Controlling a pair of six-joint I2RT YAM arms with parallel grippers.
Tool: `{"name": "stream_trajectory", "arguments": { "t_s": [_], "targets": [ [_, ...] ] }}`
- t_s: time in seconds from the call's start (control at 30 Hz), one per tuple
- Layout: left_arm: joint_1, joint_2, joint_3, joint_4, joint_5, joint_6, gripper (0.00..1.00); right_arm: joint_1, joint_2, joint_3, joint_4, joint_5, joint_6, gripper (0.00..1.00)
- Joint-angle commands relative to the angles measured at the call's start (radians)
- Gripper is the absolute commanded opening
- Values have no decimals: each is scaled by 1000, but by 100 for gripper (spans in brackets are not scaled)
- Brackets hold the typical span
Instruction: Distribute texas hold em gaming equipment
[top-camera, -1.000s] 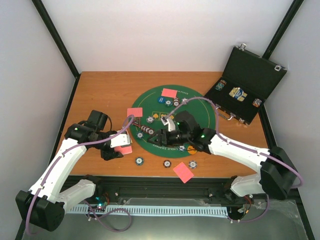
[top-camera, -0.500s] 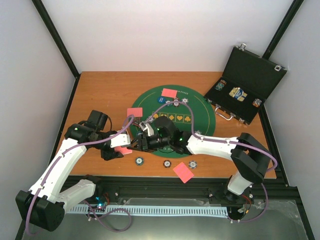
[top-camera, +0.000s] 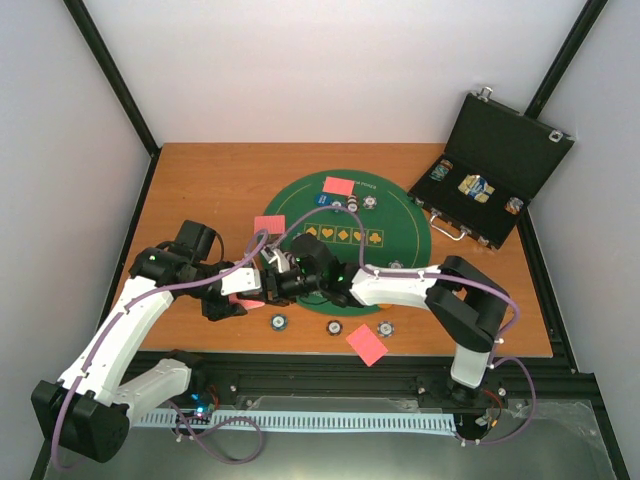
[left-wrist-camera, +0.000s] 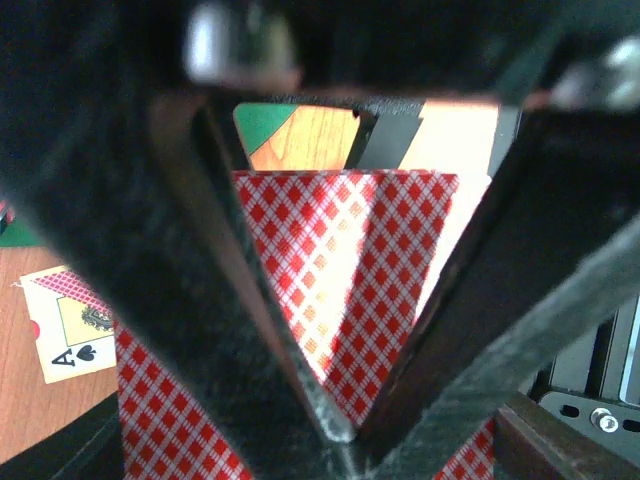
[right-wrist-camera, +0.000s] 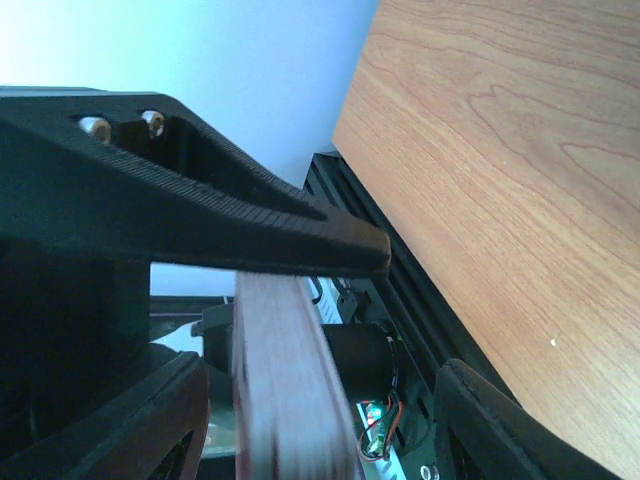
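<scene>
My left gripper (top-camera: 238, 295) is shut on a deck of red-pink-backed playing cards (top-camera: 247, 287), held just left of the green mat. The red diamond backs fill the left wrist view (left-wrist-camera: 350, 270). My right gripper (top-camera: 268, 284) is stretched across the mat to that deck. Its jaws stand apart on either side of the deck's edge (right-wrist-camera: 285, 380), which is blurred. Single cards lie at the mat's far edge (top-camera: 339, 185), its left edge (top-camera: 269, 224) and near the table's front (top-camera: 367, 345). Three striped chips (top-camera: 278, 322) (top-camera: 334, 327) (top-camera: 385, 328) lie in a row along the front.
The round green felt mat (top-camera: 400, 235) covers the middle of the table. An open black case (top-camera: 500, 160) with more chips stands at the back right. A few chips (top-camera: 370, 201) sit on the mat's far side. An ace of spades (left-wrist-camera: 75, 335) lies face up below the left wrist.
My right arm has swung left across the mat, and its gripper now sits at the deck held by my left gripper. The left arm has stayed in place.
</scene>
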Motion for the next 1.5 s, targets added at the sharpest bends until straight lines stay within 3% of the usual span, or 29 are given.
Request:
{"name": "stream_trajectory", "arguments": {
  "t_s": [0.0,0.63,0.87,1.03,1.23,1.47],
  "targets": [
    [0,1,39,0,16,15,52,14,47,33,58,-21,21,62],
    [1,-2,38,4,9,15,52,-69,-20,-98,-77,1,-55,49],
    [2,-5,28,13,0,14,52,-80,-51,-74,-174,10,-104,37],
    [0,-3,15,23,2,11,52,-96,-81,-46,-253,3,-152,10],
    [1,2,17,27,2,7,52,-139,-100,7,-388,-12,-230,6],
    [2,4,13,28,4,7,52,-273,-111,73,-521,-41,-334,3]
  ]
}}
